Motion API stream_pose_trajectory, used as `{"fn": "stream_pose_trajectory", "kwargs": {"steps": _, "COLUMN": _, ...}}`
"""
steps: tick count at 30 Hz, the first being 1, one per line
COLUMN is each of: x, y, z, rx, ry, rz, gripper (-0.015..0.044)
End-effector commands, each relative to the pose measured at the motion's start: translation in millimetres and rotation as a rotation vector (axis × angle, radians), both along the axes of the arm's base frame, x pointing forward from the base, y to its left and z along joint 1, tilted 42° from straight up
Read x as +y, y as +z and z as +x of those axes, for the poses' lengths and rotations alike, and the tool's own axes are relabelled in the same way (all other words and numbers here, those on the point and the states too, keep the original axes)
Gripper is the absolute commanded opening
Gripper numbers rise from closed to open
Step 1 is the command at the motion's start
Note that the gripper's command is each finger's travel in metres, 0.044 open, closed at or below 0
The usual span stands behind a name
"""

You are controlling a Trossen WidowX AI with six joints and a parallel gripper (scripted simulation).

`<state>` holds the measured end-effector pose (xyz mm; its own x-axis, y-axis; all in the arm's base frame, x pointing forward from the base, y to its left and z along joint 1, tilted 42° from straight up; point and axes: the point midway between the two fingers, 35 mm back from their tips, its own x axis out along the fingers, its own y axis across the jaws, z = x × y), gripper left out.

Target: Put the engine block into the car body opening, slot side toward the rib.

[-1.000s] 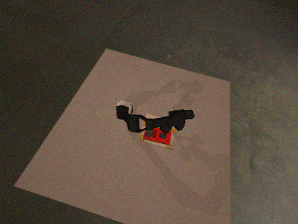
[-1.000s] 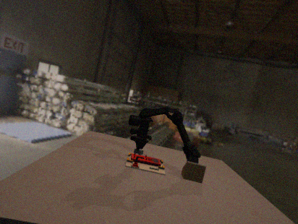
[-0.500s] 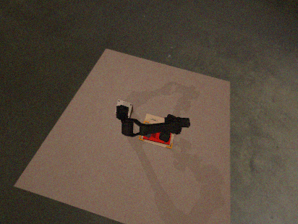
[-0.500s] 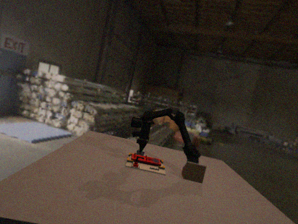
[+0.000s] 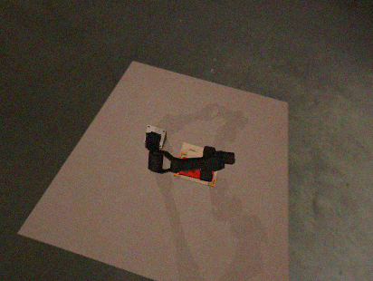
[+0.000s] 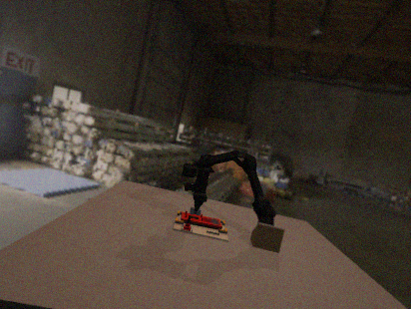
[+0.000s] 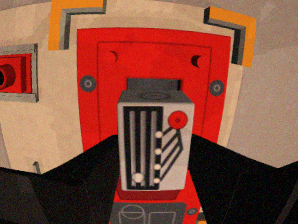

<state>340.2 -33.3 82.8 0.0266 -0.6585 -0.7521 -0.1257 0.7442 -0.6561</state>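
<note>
My gripper (image 7: pixel 153 143) (image 5: pixel 205 173) (image 6: pixel 198 206) is shut on the engine block (image 7: pixel 154 141), a grey box with black vertical slots, a red round knob and black diagonal stripes on its face. It holds the block right over the red car body (image 7: pixel 100 110) (image 5: pixel 187 173) (image 6: pixel 202 219). A strip of the dark opening (image 7: pixel 154 86) shows just past the block's far edge; the block covers the rest. How deep the block sits I cannot tell. The car body lies on a cream board (image 7: pixel 40 136) (image 5: pixel 191 148) (image 6: pixel 209 232) with orange corner marks.
A small red part (image 7: pixel 12 78) sits in a grey recess at the board's left edge. The arm's base box (image 5: pixel 156 135) (image 6: pixel 267 237) stands beside the board on the tan table (image 5: pixel 113 204). Dark floor surrounds the table.
</note>
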Motion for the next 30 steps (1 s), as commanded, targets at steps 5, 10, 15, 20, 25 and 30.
{"fn": "stream_pose_trajectory", "kwargs": {"steps": 5, "x": -0.2, "y": 3.0, "z": 0.4, "rx": -0.010, "ry": 0.002, "rz": -0.001, "gripper": 0.0158}}
{"fn": "stream_pose_trajectory", "kwargs": {"steps": 10, "x": -0.1, "y": 3.0, "z": 0.5, "rx": -0.028, "ry": -0.018, "rz": 0.000, "gripper": 0.0158}}
{"fn": "stream_pose_trajectory", "kwargs": {"steps": 15, "x": -0.1, "y": 3.0, "z": 0.5, "rx": -0.028, "ry": -0.018, "rz": 0.000, "gripper": 0.0158}}
{"fn": "stream_pose_trajectory", "kwargs": {"steps": 20, "x": -0.2, "y": 3.5, "z": 0.7, "rx": -0.036, "ry": -0.028, "rz": 0.000, "gripper": 0.0158}}
{"fn": "stream_pose_trajectory", "kwargs": {"steps": 25, "x": -0.3, "y": 5.1, "z": 1.3, "rx": -0.053, "ry": -0.047, "rz": 0.001, "gripper": 0.0158}}
{"fn": "stream_pose_trajectory", "kwargs": {"steps": 30, "x": -0.3, "y": 5.1, "z": 1.2, "rx": -0.038, "ry": -0.031, "rz": 0.000, "gripper": 0.0158}}
